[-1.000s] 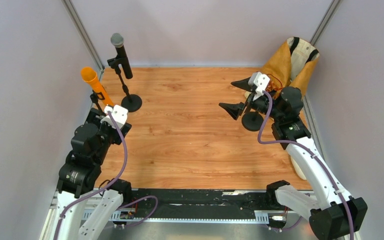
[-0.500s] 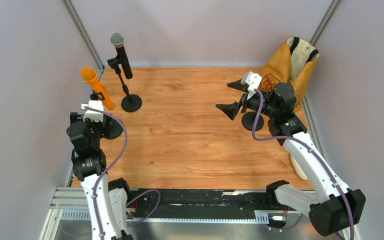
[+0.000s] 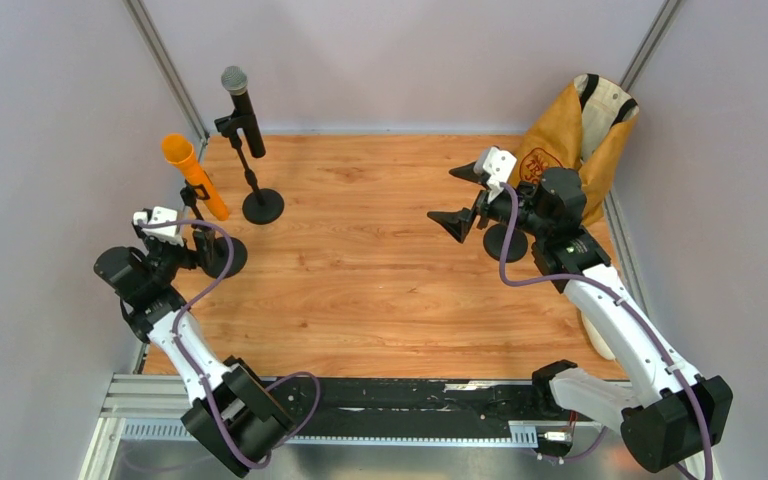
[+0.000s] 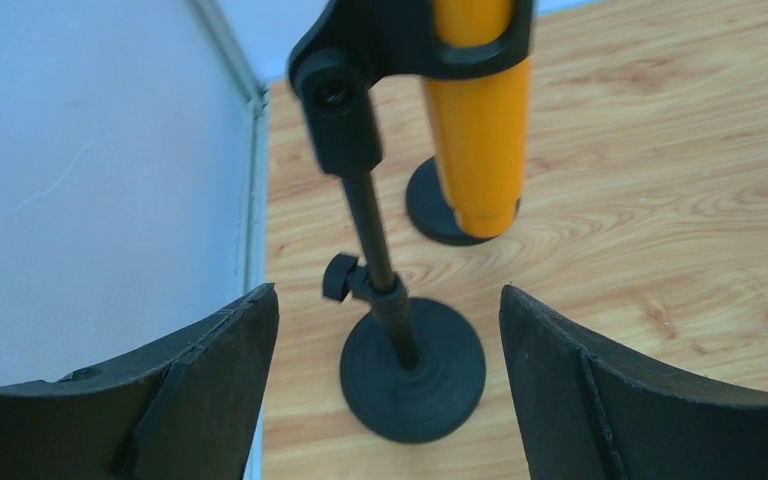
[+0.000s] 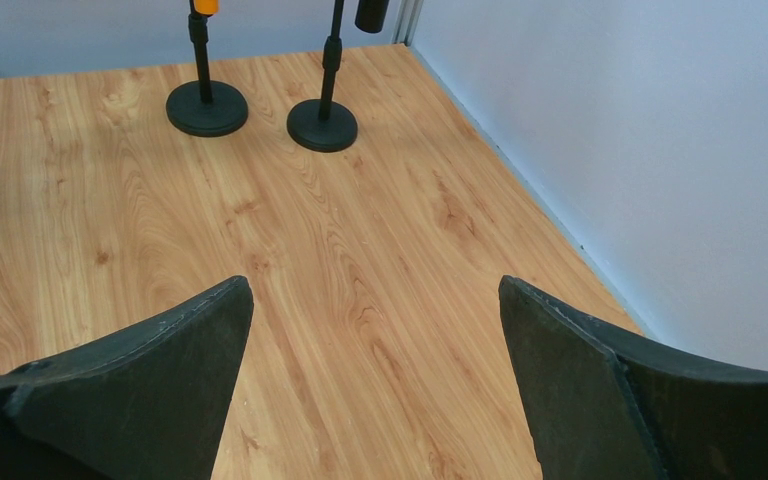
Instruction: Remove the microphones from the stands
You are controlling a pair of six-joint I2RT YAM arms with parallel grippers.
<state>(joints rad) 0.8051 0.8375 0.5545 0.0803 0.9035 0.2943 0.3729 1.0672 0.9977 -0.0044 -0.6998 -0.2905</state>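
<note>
The orange microphone (image 3: 192,175) sits clipped in its stand (image 4: 412,370) at the left edge of the desk (image 3: 360,280). The left end effector (image 4: 388,292) is open and empty, just beside this stand and facing its pole without contact. The black microphone (image 3: 242,108) stands just behind this stand. The right end effector (image 3: 457,197) is open and empty, well to the stand's right.

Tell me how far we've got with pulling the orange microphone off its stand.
Done: nothing yet; the orange microphone sits in the clip of its stand. In hand: the left gripper is open, facing that stand low down and touching nothing. The right gripper is open and empty, well away. Left: grasp the microphone and lift it clear.
</note>
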